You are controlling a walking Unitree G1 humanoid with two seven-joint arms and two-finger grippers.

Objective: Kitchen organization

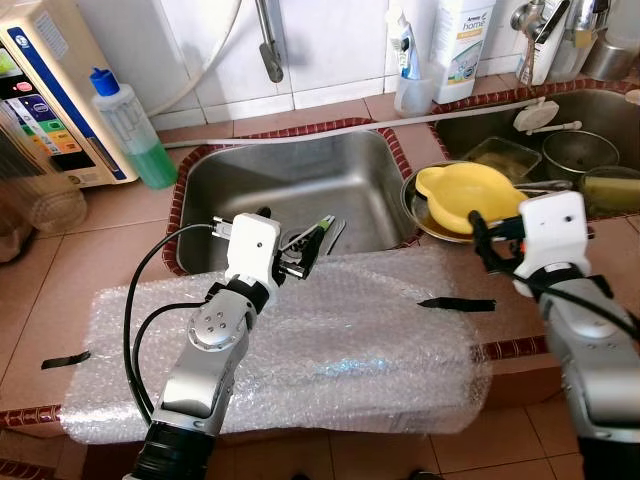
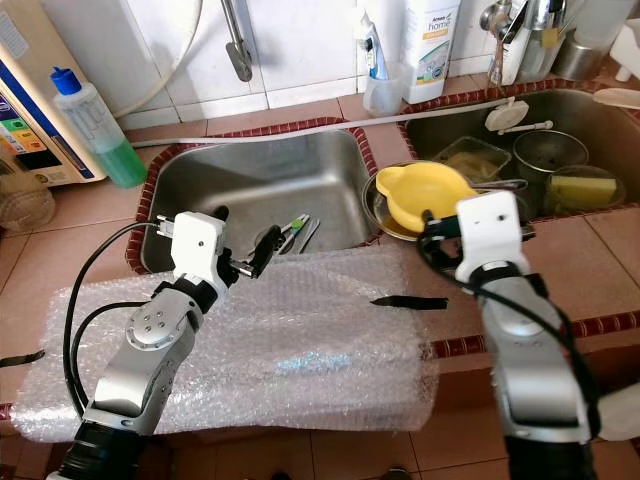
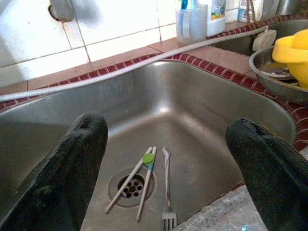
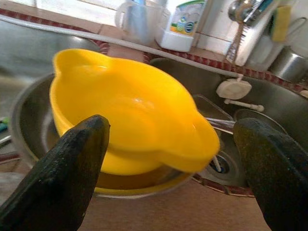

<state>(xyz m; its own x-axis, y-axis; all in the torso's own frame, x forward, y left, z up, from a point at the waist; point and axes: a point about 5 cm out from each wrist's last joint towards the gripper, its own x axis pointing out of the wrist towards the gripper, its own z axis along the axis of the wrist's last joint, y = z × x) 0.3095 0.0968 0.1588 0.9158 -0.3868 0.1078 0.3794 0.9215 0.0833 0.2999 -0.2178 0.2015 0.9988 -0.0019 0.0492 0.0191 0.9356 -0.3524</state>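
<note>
A yellow bowl (image 1: 468,194) with two small handles rests inside a steel bowl (image 1: 411,205) on the ledge between the two sinks. My right gripper (image 1: 482,246) stands open just in front of the yellow bowl (image 4: 130,115), close to its near rim but not touching it. My left gripper (image 1: 290,235) is open over the near edge of the left sink (image 1: 240,185). In that sink, chopsticks with a green clip (image 3: 141,179) and a fork (image 3: 167,192) lie by the drain.
Bubble wrap (image 1: 330,340) covers the counter in front, with black tape (image 1: 455,303) on it. A green liquid bottle (image 1: 128,130) and an appliance (image 1: 50,90) stand at left. A detergent bottle (image 1: 460,40) stands behind, and the right sink (image 1: 600,110) holds several dishes.
</note>
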